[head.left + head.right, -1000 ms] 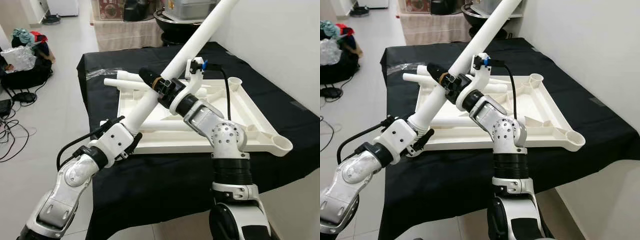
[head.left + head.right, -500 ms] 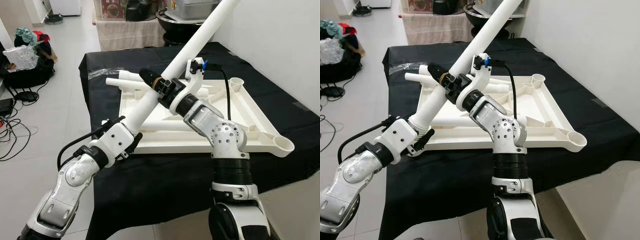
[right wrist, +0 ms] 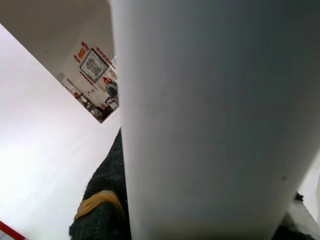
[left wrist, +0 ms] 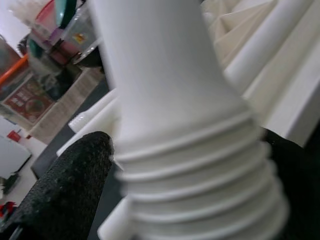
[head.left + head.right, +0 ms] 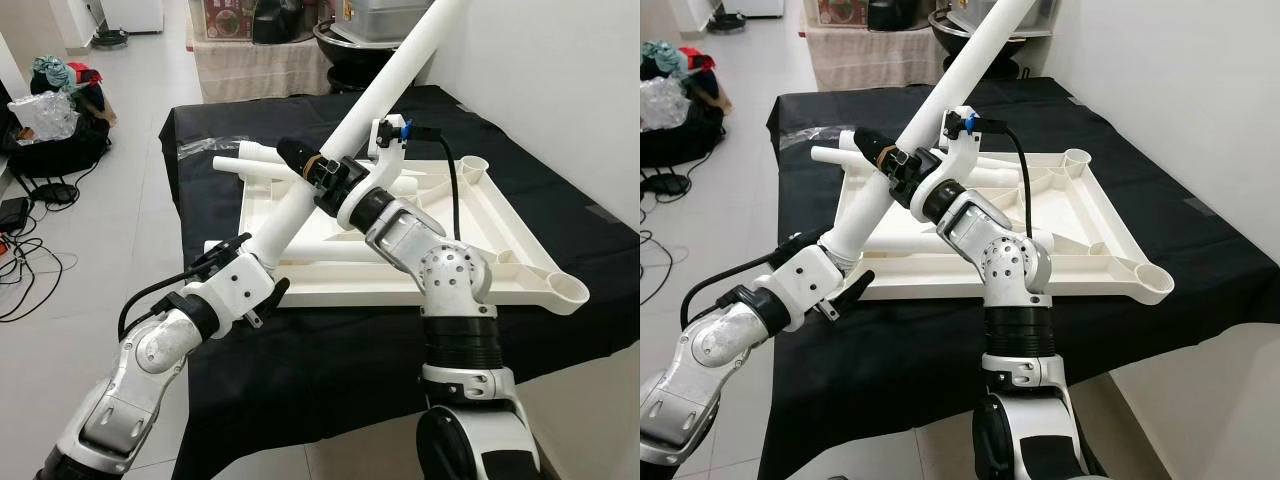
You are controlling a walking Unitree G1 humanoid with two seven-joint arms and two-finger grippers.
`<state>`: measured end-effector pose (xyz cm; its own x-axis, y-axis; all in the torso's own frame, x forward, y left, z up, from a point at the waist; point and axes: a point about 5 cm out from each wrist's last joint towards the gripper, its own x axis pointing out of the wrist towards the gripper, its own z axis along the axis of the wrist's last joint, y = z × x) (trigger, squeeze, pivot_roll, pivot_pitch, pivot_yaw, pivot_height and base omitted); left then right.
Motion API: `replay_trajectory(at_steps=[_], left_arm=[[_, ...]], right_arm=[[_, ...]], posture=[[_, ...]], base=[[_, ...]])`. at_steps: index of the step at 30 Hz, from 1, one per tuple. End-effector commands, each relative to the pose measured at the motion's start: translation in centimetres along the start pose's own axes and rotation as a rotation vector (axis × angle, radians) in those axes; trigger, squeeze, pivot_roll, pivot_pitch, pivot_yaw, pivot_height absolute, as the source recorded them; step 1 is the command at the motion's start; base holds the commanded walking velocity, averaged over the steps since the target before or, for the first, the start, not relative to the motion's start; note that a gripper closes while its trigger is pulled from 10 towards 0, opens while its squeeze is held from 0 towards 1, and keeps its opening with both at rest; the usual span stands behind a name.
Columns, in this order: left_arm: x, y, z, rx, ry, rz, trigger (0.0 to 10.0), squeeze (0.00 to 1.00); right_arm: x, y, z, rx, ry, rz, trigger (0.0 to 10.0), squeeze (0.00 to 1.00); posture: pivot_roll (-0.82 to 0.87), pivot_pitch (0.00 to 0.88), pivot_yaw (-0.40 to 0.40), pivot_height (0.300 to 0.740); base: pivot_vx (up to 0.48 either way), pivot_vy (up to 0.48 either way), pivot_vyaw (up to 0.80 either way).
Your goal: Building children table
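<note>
1. A long white table leg [image 5: 370, 105] slanted up from near left to far right, above the upturned white tabletop [image 5: 480, 225] on the black-draped table [image 5: 330, 360].
2. The left gripper [image 5: 262, 268] stood open around the leg's threaded near end.
3. The right gripper [image 5: 312, 170] clamped the leg mid-length.
4. Spare legs [image 5: 255, 165] lay at the tabletop's far left.

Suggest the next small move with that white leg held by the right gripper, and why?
Probably swing the white leg's threaded end toward a corner socket of the upturned tabletop. Left gripper is open around the ridged end, right gripper clamps mid-shaft, and the leg slants above the tabletop, not lined up with any socket.
</note>
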<state>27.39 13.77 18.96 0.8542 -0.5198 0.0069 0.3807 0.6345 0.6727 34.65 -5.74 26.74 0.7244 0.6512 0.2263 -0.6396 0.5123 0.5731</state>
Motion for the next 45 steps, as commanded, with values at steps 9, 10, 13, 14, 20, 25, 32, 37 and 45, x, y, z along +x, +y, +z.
replay_trajectory(at_steps=[9,10,13,14,20,25,32,37,45], left_arm=[[-0.2,2.2,-0.4,0.009,0.027,0.066,10.0,0.00],[-0.2,2.2,-0.4,0.009,0.027,0.066,10.0,0.00],[-0.2,1.6,-0.2,-0.022,0.014,0.040,10.0,0.00],[-0.2,1.6,-0.2,-0.022,0.014,0.040,10.0,0.00],[0.0,0.4,0.3,-0.121,-0.002,0.027,10.0,0.00],[0.4,0.6,1.0,-0.355,-0.018,0.184,10.0,0.00],[0.6,-0.3,1.6,-0.502,-0.029,0.249,10.0,0.00],[0.7,-0.9,1.9,-0.536,-0.033,0.264,10.0,0.00],[1.2,-0.5,2.6,-0.547,-0.043,0.308,10.0,0.00]], right_arm=[[0.0,-1.5,0.9,-0.162,-0.037,-0.117,0.0,0.00],[0.0,-1.5,0.9,-0.162,-0.037,-0.117,0.0,0.00],[-0.1,-2.1,1.7,-0.173,-0.098,-0.180,0.0,0.00],[-0.1,-2.1,1.7,-0.173,-0.098,-0.180,0.0,0.00],[-0.9,-3.9,4.9,-0.294,-0.332,-0.393,0.0,0.00],[-2.5,-4.2,6.9,-0.562,-0.457,-0.524,7.0,0.00],[-3.9,-4.0,5.5,-0.745,-0.360,-0.495,10.0,0.00],[-5.0,-3.1,4.2,-0.818,-0.344,-0.417,10.0,0.00],[-5.2,-3.1,3.3,-0.820,-0.350,-0.397,10.0,0.00]], posture=[[0.06,0.016,-0.047,0.740],[0.06,0.016,-0.047,0.740],[0.06,0.016,-0.048,0.740],[0.06,0.016,-0.048,0.740],[0.06,0.028,-0.048,0.740],[0.06,0.026,-0.046,0.740],[0.05,0.009,-0.043,0.740],[0.05,0.001,-0.039,0.740],[0.04,0.006,-0.035,0.740]], base=[[0.000,0.000,0.00],[0.000,0.000,0.00],[0.000,0.000,0.00],[0.000,0.000,0.00],[0.000,0.000,0.00],[0.000,0.000,0.00],[0.000,0.000,0.00],[0.000,0.000,0.00],[0.000,0.000,0.00]])
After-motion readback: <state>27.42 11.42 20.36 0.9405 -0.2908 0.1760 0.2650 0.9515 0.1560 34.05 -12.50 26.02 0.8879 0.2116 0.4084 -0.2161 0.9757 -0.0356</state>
